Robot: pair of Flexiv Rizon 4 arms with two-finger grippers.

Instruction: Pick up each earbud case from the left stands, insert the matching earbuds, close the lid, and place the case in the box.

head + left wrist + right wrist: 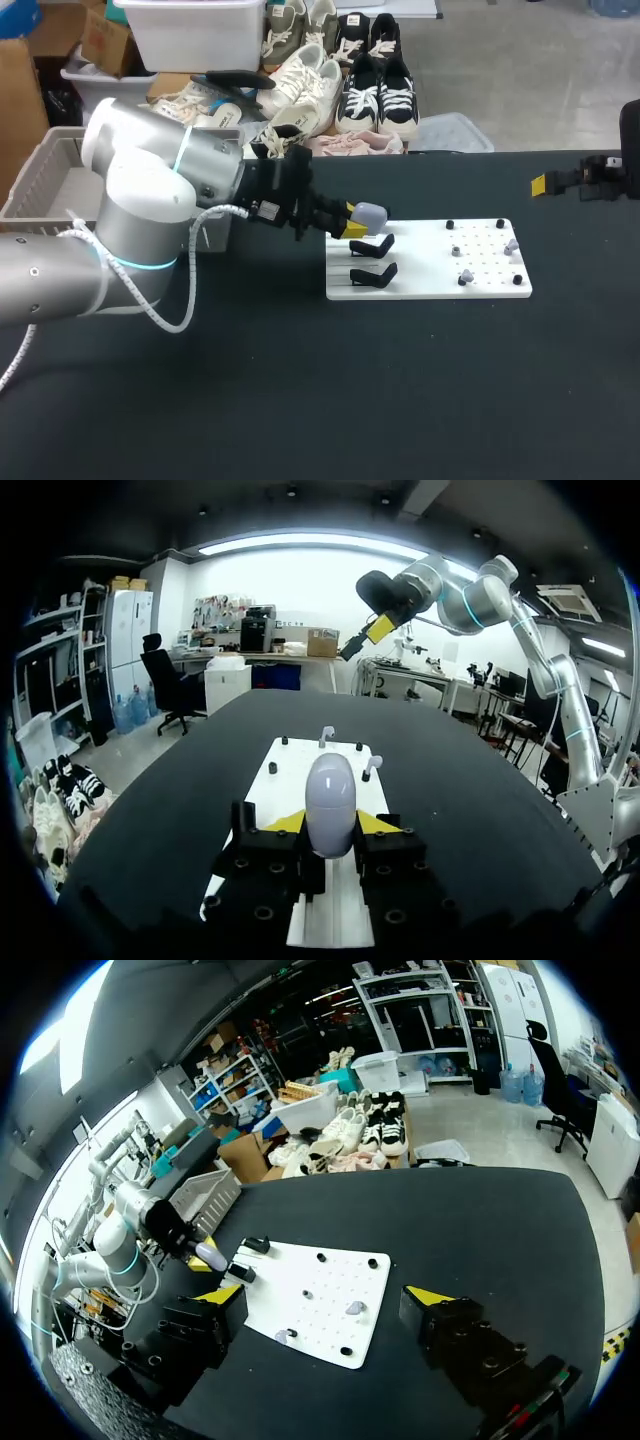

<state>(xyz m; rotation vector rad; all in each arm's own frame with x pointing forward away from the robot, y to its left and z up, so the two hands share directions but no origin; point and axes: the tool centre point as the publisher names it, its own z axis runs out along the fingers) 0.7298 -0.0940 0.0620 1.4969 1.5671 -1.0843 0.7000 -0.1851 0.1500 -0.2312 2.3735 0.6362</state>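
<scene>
One lavender earbud case [330, 802] is pinched between the yellow tips of the left gripper [357, 226], with a finger pressed against each side, so it's got a proper hold on it. The case hangs over the left end of the white board [430, 288], right by the farthest of the three black stands [372, 245]. Honestly I can't tell from the head view if it's touching that stand or sitting just above it. The other two stands are just nearer on the same end of the board.

Over on the right half of the board there are two small pale earbuds [465, 276] standing among some little black pegs [449, 224]. One is close to the right edge, the other is more toward the near edge, and they're apart from each other.

The right gripper [320, 1297] is way out at the far right of the black table [400, 400], well apart from the board. Its fingers are spread wide with nothing in them, and it's pointed back toward the board.

The grey box [40, 190] sits at the far left, just beside the left arm.
</scene>
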